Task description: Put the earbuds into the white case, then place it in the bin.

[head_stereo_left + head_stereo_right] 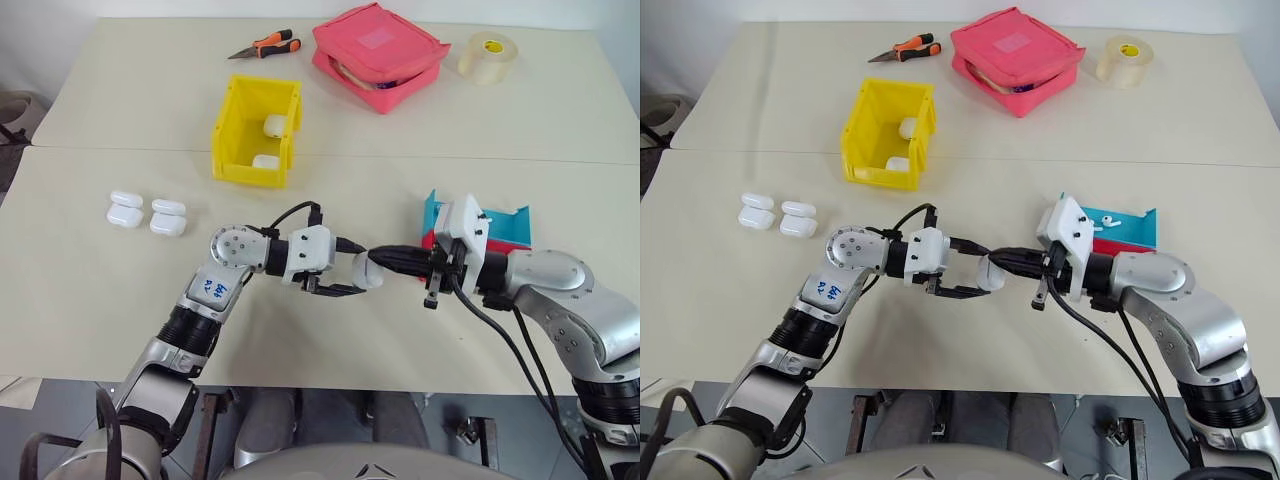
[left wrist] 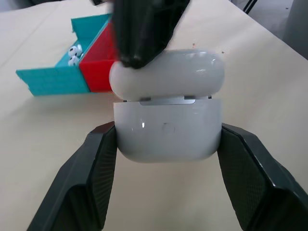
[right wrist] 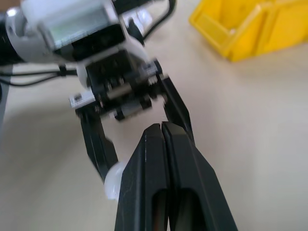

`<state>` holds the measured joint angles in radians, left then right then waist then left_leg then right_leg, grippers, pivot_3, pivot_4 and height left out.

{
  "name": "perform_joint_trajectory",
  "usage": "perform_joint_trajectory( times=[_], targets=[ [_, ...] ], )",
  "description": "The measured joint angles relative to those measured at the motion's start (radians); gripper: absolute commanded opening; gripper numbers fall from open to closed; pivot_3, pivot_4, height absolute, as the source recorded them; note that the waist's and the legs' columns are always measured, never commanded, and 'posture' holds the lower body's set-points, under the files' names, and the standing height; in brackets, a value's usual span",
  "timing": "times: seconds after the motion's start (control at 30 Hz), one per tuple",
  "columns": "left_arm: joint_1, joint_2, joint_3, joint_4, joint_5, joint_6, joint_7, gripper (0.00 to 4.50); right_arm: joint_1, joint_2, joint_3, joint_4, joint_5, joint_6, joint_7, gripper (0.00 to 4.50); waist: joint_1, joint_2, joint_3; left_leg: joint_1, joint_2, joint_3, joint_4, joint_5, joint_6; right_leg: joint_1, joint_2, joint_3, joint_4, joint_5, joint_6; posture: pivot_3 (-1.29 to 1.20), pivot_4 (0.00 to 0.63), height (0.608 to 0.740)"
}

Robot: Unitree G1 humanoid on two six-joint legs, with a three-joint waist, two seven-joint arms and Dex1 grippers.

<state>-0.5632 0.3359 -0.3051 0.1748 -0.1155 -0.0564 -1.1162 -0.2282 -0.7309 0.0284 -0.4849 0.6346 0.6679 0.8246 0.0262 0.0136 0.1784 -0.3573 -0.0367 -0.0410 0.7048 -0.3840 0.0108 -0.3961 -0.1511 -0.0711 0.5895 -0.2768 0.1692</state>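
Note:
My left gripper point(image 1: 357, 268) is shut on the white case point(image 2: 167, 130), its fingers point(image 2: 89, 173) pressing the two sides well above the table. The case's hinge side faces the left wrist camera and its lid point(image 2: 168, 77) is open. My right gripper point(image 1: 377, 258) is shut, and its black tip point(image 2: 139, 33) rests on the lid from the right. Two earbuds point(image 2: 73, 52) lie in the blue tray point(image 1: 1135, 222) behind my right wrist. The yellow bin point(image 1: 250, 172) stands further back on the left with two white cases inside.
Two more white cases point(image 1: 147, 213) lie side by side at the left. A red tray point(image 2: 98, 72) adjoins the blue one. At the far edge are a pink zip pouch point(image 1: 378, 55), a tape roll point(image 1: 487, 57) and orange-handled pliers point(image 1: 265, 46).

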Motion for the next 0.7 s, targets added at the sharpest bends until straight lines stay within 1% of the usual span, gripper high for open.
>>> perform_joint_trajectory(
  times=[0.07,0.13,0.23,0.3,0.33,0.4,0.5,0.6,0.7],
  targets=[
    [0.010,-0.004,0.010,0.000,-0.003,0.004,0.003,2.76,0.051,-0.012,-0.020,0.012,-0.013,-0.052,0.034,0.04,-0.001,0.000,0.000,0.000,0.000,0.000,0.000,0.000,0.000,0.000,0.000,0.000,0.000,0.000,0.000,0.00,0.150,0.740],
    [0.024,-0.016,0.040,-0.006,-0.044,0.004,0.009,2.76,0.119,-0.036,-0.047,0.047,-0.037,-0.089,0.062,0.04,0.001,0.000,0.000,0.000,0.000,0.000,0.000,0.000,0.000,0.000,0.000,0.000,0.000,0.000,0.000,0.00,0.150,0.740],
    [0.024,-0.023,0.085,-0.017,-0.094,0.006,0.014,2.76,0.200,-0.038,-0.098,0.098,-0.055,-0.153,0.096,0.04,-0.001,0.000,0.000,0.000,0.000,0.001,0.000,0.000,0.000,0.000,0.000,0.000,0.000,0.000,0.000,0.00,0.150,0.740],
    [0.028,-0.023,0.103,-0.028,-0.115,0.012,0.023,2.76,0.232,-0.024,-0.160,0.106,-0.047,-0.191,0.108,0.04,-0.002,0.000,0.000,0.001,0.001,0.001,0.000,0.000,0.000,0.000,0.000,0.000,0.001,0.000,0.000,0.00,0.150,0.740],
    [0.042,-0.022,0.113,-0.050,-0.126,0.016,0.032,2.76,0.257,-0.003,-0.211,0.106,-0.021,-0.216,0.116,0.21,-0.003,0.000,0.000,0.001,0.001,0.001,0.000,0.000,0.000,0.000,0.001,0.000,0.000,0.000,0.000,0.00,0.150,0.740],
    [0.085,-0.012,0.146,-0.091,-0.153,0.040,0.057,2.76,0.307,0.036,-0.308,0.103,0.029,-0.251,0.121,0.66,-0.003,0.000,0.000,0.001,0.001,0.001,-0.001,0.000,0.000,0.000,0.000,0.000,0.001,0.000,0.000,0.00,0.150,0.740],
    [0.151,0.022,0.201,-0.130,-0.175,0.076,0.092,2.76,0.343,0.061,-0.388,0.080,0.071,-0.282,0.118,1.63,-0.004,0.000,0.000,0.002,0.002,0.001,-0.001,0.000,0.000,0.001,0.000,0.001,0.001,0.000,0.000,0.00,0.150,0.740],
    [0.217,0.013,0.267,-0.194,-0.217,0.080,0.148,2.76,0.332,0.090,-0.406,0.010,0.098,-0.300,0.075,2.69,-0.002,0.000,0.000,0.003,0.002,0.001,-0.001,0.000,-0.001,0.001,0.000,0.002,0.001,0.000,0.000,0.00,0.150,0.740],
    [0.268,0.011,0.337,-0.258,-0.236,0.144,0.265,2.76,0.332,0.092,-0.397,-0.049,0.085,-0.326,0.053,3.75,-0.001,0.000,0.000,0.003,0.001,0.001,-0.001,0.000,-0.001,0.001,0.000,0.002,0.001,0.000,0.000,0.00,0.150,0.740]
  ],
)
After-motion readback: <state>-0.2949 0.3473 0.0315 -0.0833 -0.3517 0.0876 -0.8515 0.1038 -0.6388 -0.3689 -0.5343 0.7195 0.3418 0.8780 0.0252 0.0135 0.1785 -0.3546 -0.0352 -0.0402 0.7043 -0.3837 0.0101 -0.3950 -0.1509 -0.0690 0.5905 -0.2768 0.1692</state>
